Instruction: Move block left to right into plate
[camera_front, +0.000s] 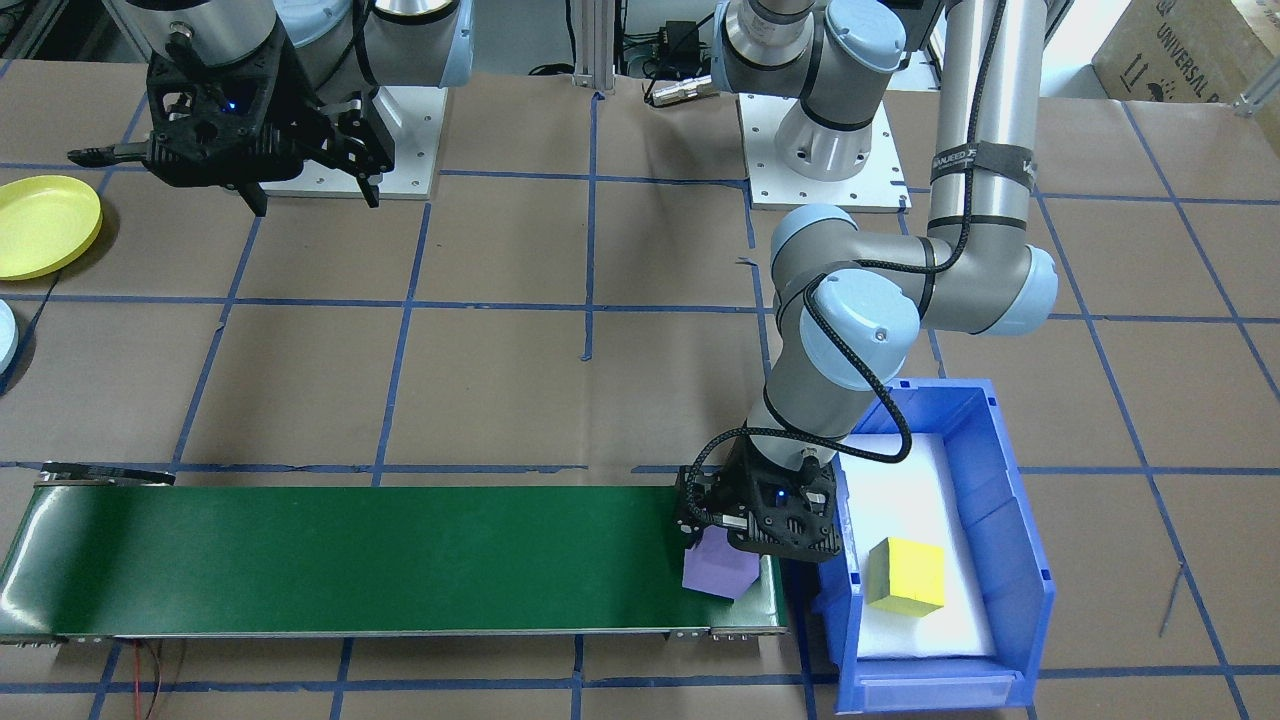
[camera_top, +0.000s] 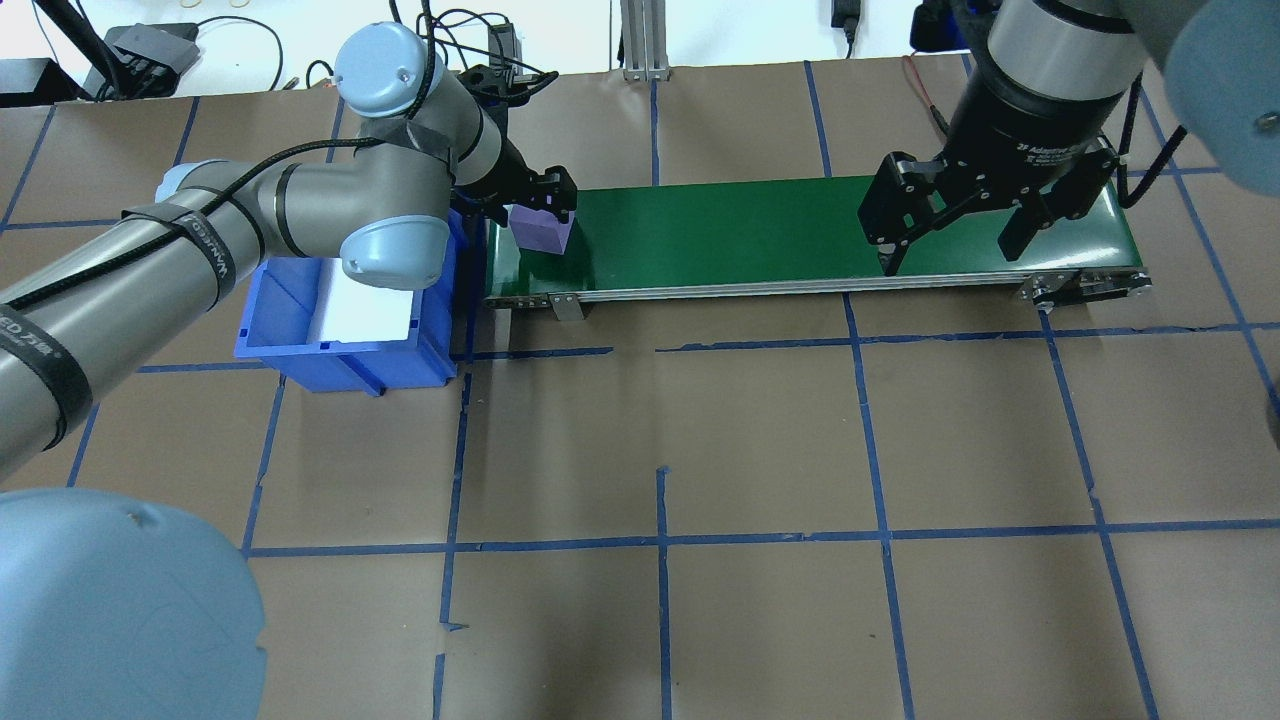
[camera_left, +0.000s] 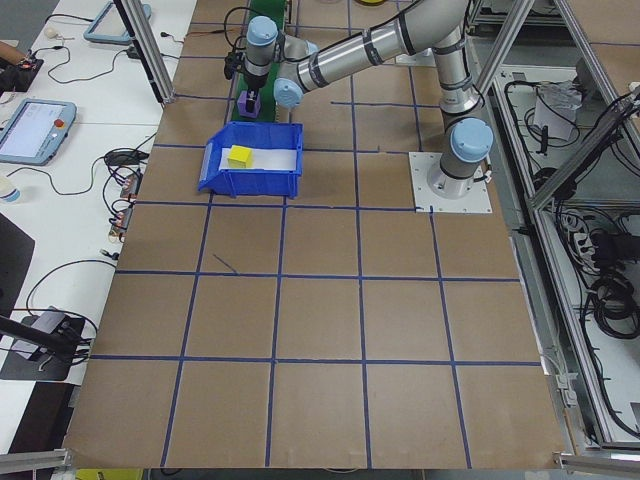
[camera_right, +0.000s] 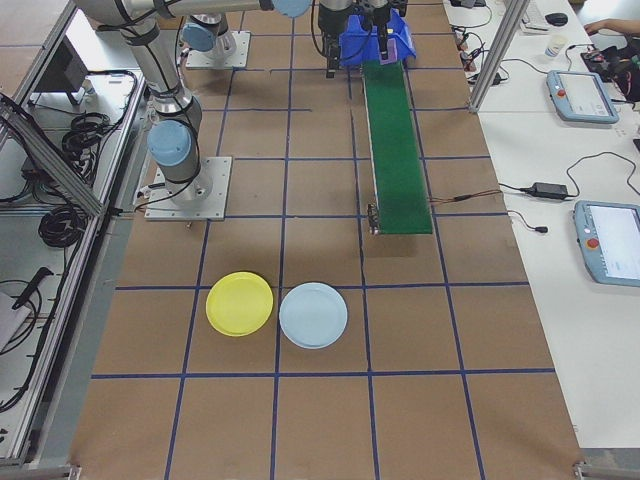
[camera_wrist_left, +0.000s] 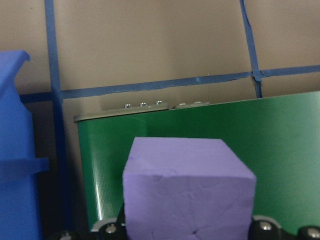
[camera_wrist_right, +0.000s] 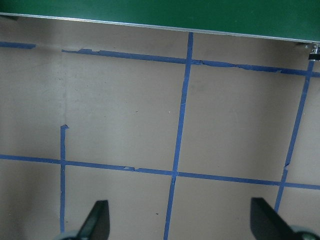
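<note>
**A:** Taking the long green conveyor belt (camera_front: 380, 560) as the landmark, where does the soft purple foam cube (camera_front: 720, 572) sit?

**B:** At the belt's end beside the blue plastic bin (camera_front: 1010, 520), right over the green surface. The left gripper (camera_top: 540, 197) is opening its fingers to let go of the cube; the left wrist view shows the cube filling the space between them. Whether it already touches the belt, I cannot tell.

**A:** And the other arm?

**B:** The right gripper (camera_top: 955, 232) hangs above the table, off to the side of the belt, fingers spread wide and empty, its wrist camera looking at bare brown paper just beside the belt's edge.

**A:** So what does the next move turn on?

**B:** The belt's long axis. The cube lies well away from the right gripper's open jaws, so I'd judge it must travel along the belt to reach them. The round yellow plate (camera_front: 45, 225) lies past the belt's far end, well apart from the cube, so the right arm is clearly nearer to it.
</note>
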